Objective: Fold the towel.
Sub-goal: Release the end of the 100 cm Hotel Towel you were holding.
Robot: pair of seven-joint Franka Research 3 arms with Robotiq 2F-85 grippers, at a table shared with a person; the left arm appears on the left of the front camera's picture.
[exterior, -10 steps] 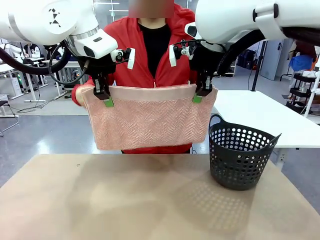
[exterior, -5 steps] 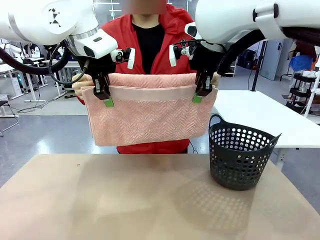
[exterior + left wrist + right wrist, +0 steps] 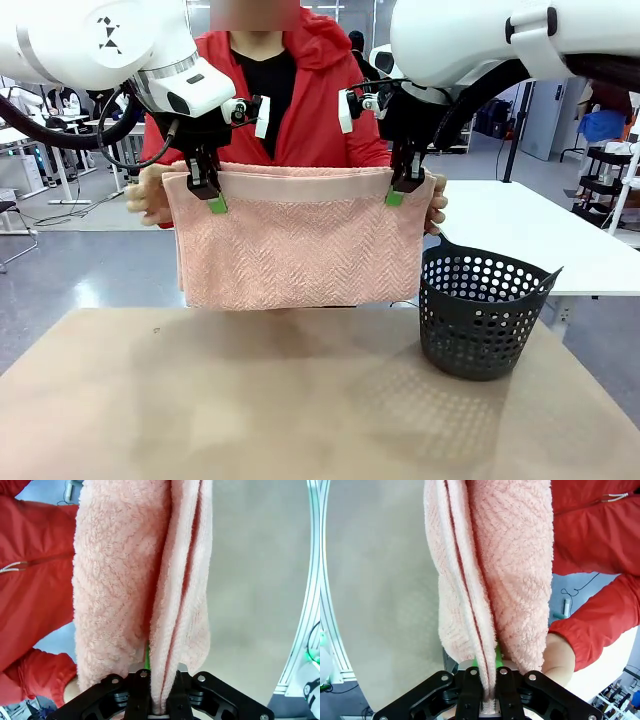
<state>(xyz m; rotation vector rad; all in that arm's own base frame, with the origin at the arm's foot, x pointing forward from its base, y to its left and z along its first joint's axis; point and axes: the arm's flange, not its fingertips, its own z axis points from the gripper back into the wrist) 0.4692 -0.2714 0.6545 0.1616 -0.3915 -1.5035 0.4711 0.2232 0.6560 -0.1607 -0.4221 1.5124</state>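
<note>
Tabletop of plain tan board [image 3: 250,410]: spanned the near half, left to right. Beyond its far edge, stood in a red zip jacket [image 3: 325,110], facing the arms. Hung in between, at that far edge: salmon-pink terry towel with herringbone texture [image 3: 300,250], doubled over, smooth band along the top, lower hem close to the board. Sat at right on the tabletop, just beside the towel's lower right corner: dark perforated plastic basket [image 3: 485,320]. Clenched on the towel's top left corner: left gripper [image 3: 212,198], black with green pads. Clenched on the top right corner: right gripper [image 3: 398,190]. Grasped the towel's upper ends: one bare hand at left [image 3: 148,195], the other hand at right [image 3: 437,208].
</note>
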